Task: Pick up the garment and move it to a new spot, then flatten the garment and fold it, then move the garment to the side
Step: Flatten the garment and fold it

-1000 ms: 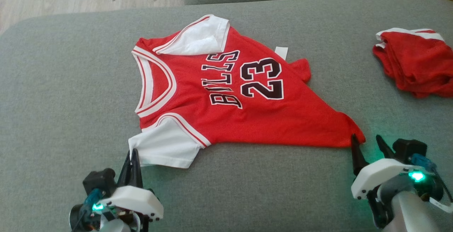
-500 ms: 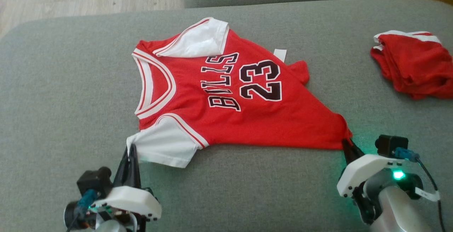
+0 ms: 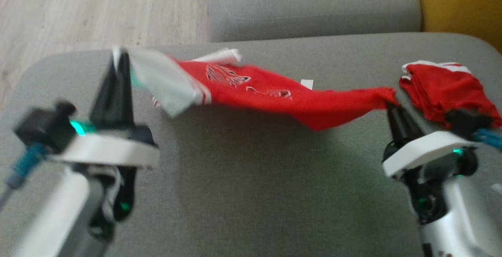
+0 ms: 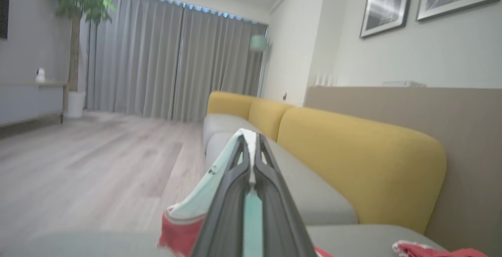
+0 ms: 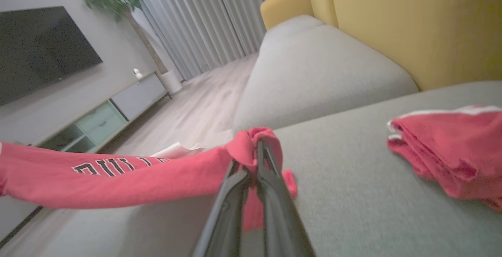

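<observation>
Jaws on both arms are clamped on cloth. Above the grey sofa seat [image 3: 251, 194] the red Bulls jersey [image 3: 274, 96], flat a second ago, hangs lifted and stretched between them. A folded red garment [image 3: 443, 88] lies far right. Left jaws grip the white sleeve [image 3: 164, 80]; right jaws, earlier apart, pinch the hem corner [image 3: 382, 94].

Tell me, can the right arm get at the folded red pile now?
Probably not yet: the folded pile lies close with nothing between, but the right gripper is shut on a corner of the jersey.
</observation>
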You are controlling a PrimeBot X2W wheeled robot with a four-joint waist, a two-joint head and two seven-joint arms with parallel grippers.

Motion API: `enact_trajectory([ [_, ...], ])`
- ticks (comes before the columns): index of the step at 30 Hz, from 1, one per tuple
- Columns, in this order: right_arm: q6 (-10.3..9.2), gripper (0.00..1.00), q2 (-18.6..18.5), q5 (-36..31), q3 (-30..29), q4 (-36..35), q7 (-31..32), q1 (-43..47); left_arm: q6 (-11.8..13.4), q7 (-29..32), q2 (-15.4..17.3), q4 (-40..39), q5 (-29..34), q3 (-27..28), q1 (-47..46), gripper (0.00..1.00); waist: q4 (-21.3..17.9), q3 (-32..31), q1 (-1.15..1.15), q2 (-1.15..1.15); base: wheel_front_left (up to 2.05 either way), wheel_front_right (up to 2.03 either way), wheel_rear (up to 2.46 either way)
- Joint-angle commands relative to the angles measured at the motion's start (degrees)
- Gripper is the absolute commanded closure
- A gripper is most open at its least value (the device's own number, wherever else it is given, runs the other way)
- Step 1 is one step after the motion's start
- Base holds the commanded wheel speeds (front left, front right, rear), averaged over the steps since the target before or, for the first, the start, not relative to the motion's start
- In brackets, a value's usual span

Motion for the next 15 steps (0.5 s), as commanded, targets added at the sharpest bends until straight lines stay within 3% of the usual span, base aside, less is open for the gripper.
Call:
enact_trajectory([
  [1,0.37,1.0,-1.1,2.08,0.62,-6.81,1.53,-0.92,-0.48,1.73,3.37,-4.91,1.35,3.66,-7.3,1.0,0.08,-1.37,0.01,0.0,0.0,0.0,0.0],
  [8,0.37,1.0,-2.82,4.7,-1.91,-26.0,8.93,-0.89,-2.4,9.78,7.67,-11.79,3.74,4.95,-23.42,1.0,-1.1,-3.32,0.01,0.0,0.0,0.0,0.0],
  [15,0.37,1.0,-3.34,2.93,-5.51,-40.26,15.88,-2.25,-4.09,14.94,7.7,-12.47,3.58,3.61,-32.32,1.0,-2.41,-2.77,0.01,0.0,0.0,0.0,0.0],
])
